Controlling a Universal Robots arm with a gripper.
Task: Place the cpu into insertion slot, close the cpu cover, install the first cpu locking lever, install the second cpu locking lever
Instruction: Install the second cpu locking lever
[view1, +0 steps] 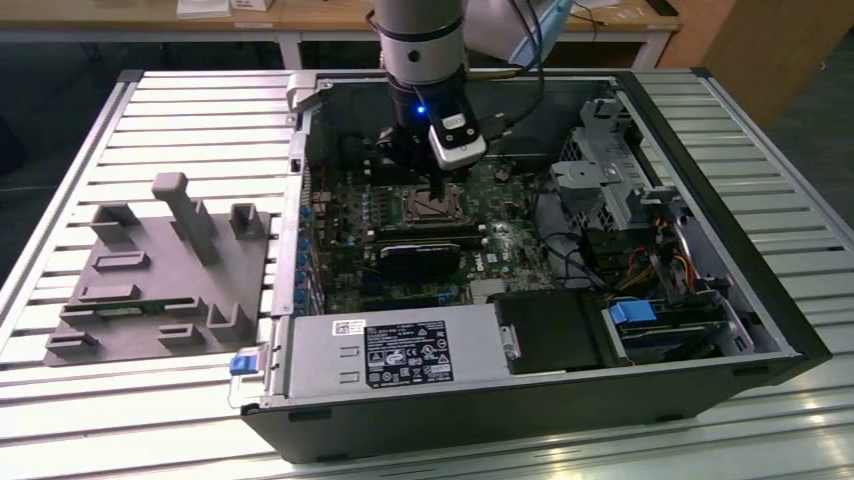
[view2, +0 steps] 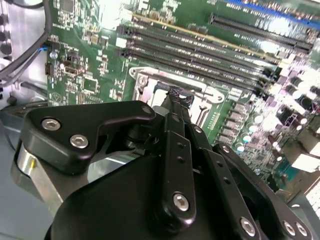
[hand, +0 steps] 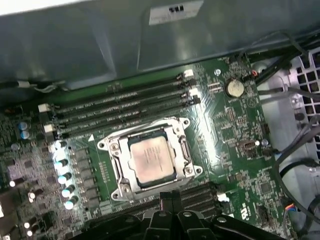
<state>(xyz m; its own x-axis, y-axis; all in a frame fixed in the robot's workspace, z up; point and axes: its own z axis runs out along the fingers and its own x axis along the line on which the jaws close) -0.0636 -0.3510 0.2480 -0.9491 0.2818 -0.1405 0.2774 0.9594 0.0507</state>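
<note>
Slatted metal tabletop (view1: 174, 100) carries an open computer case (view1: 721, 330) with its green motherboard (hand: 240, 135) exposed. At the board's middle the cpu (hand: 151, 159) lies flat in the insertion slot (hand: 118, 176), its pale metal top showing through the square window of the cpu cover (hand: 182, 148), which lies down over the socket as a silvery frame. Long black memory slots (hand: 120, 112) run along one side of the socket, and more run along the opposite side, next to the gripper.

The gripper (hand: 167, 199) hangs just at the socket's edge, its dark fingers (view2: 176, 102) drawn together into a narrow tip with nothing seen between them; in the second wrist view that tip sits over the socket's rim. In the exterior view the arm (view1: 420, 50) comes straight down into the case. A grey power supply (view1: 387, 352) sits at the case's near end, and a grey moulded fixture (view1: 160, 275) stands on the table at the exterior view's left
</note>
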